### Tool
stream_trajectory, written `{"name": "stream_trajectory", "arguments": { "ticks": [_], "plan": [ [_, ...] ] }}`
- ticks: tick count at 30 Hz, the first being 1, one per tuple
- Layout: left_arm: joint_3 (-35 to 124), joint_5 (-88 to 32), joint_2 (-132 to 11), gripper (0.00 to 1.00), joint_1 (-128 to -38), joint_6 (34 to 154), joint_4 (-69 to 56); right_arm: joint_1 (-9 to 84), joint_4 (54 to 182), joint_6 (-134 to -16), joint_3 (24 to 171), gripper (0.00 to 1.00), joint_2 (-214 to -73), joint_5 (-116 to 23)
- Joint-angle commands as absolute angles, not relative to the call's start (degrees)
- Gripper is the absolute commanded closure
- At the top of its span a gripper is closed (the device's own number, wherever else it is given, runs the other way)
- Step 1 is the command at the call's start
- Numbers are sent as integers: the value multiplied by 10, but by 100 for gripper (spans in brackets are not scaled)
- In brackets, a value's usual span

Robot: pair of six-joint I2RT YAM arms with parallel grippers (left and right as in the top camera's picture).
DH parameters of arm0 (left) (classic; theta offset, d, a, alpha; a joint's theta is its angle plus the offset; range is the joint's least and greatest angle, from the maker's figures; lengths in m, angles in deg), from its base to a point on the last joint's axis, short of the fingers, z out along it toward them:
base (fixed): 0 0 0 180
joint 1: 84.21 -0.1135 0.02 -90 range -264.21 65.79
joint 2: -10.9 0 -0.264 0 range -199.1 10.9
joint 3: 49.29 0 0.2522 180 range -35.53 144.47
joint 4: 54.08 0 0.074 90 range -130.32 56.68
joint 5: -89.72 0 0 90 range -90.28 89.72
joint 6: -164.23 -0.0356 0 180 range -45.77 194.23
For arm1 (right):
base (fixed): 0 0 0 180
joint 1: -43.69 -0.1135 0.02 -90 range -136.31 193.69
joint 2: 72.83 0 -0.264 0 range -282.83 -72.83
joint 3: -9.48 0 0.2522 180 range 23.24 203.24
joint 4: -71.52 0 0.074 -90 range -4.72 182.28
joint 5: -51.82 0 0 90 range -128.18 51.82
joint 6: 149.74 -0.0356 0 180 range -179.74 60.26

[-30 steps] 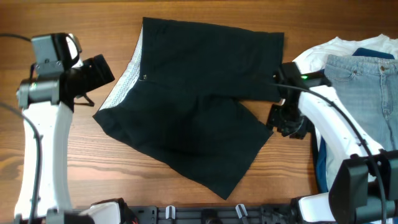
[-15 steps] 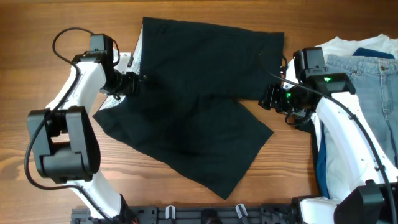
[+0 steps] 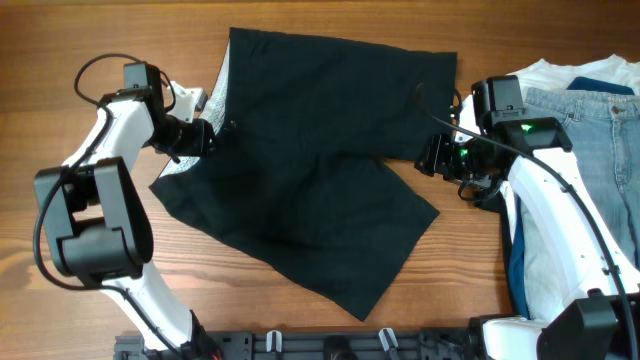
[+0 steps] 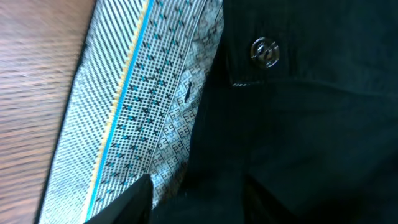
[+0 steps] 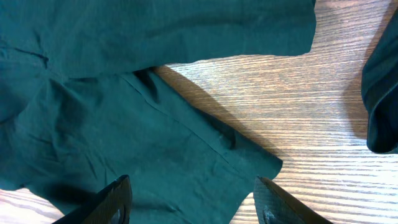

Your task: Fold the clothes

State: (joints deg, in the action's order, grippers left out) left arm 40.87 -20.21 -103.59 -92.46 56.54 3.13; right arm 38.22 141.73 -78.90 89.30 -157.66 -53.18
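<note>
The clothes, black shorts [image 3: 320,170], lie spread flat on the wooden table with one leg overlapping the other. The grey speckled inner waistband [image 4: 143,106] faces left, and a metal button [image 4: 265,51] shows beside it. My left gripper [image 3: 207,137] sits low on the waistband edge. Its jaws straddle the patterned band and black cloth [image 4: 198,202] and are partly apart. My right gripper [image 3: 432,157] hovers open over the right leg's hem. In the right wrist view its fingers [image 5: 118,200] stand wide above the black leg corner [image 5: 249,162].
Light blue jeans [image 3: 590,130] lie on a white shirt [image 3: 545,75] at the right edge, close behind my right arm. A dark cloth edge [image 5: 382,93] shows at the right of the right wrist view. Bare wood [image 3: 100,250] surrounds the shorts.
My left arm swung in from the left edge to the waistband, and its jaws narrowed around the band. My right gripper shifted up to the right leg's hem.
</note>
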Motion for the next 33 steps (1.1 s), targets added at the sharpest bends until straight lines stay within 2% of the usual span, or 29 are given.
{"name": "stream_trajectory", "arguments": {
  "ticks": [1, 4, 7, 9, 16, 21, 24, 27, 30, 33],
  "plan": [
    [409, -243, -1054, 56, -929, 553, 32, 381, 1414, -784, 901, 37, -1574, -541],
    [409, -243, -1055, 60, -929, 552, 39, 381, 1414, -783, 901, 37, -1574, -541],
    [409, -243, -1055, 85, -928, 552, 53, 381, 1414, -783, 901, 37, -1574, -541],
    [410, -243, -1049, 96, -928, 552, 61, 381, 1413, -783, 901, 37, -1574, -541],
    [449, -242, -1008, 96, -942, 570, 86, 381, 1408, -784, 901, 37, -1574, -530],
    [465, -175, -987, 96, -982, 656, 48, 381, 1404, -795, 901, 33, -1574, -511],
    [464, -176, -989, 96, -1002, 657, 30, 381, 1404, -794, 900, 32, -1578, -499],
    [464, -160, -995, 88, -1002, 657, 27, 381, 1404, -794, 872, 28, -1583, -499],
    [464, -131, -1000, 92, -1002, 657, 31, 378, 1381, -744, 818, 24, -1599, -548],
    [464, -122, -1000, 96, -1002, 657, 32, 367, 1353, -734, 760, 24, -1622, -583]
  ]
}}
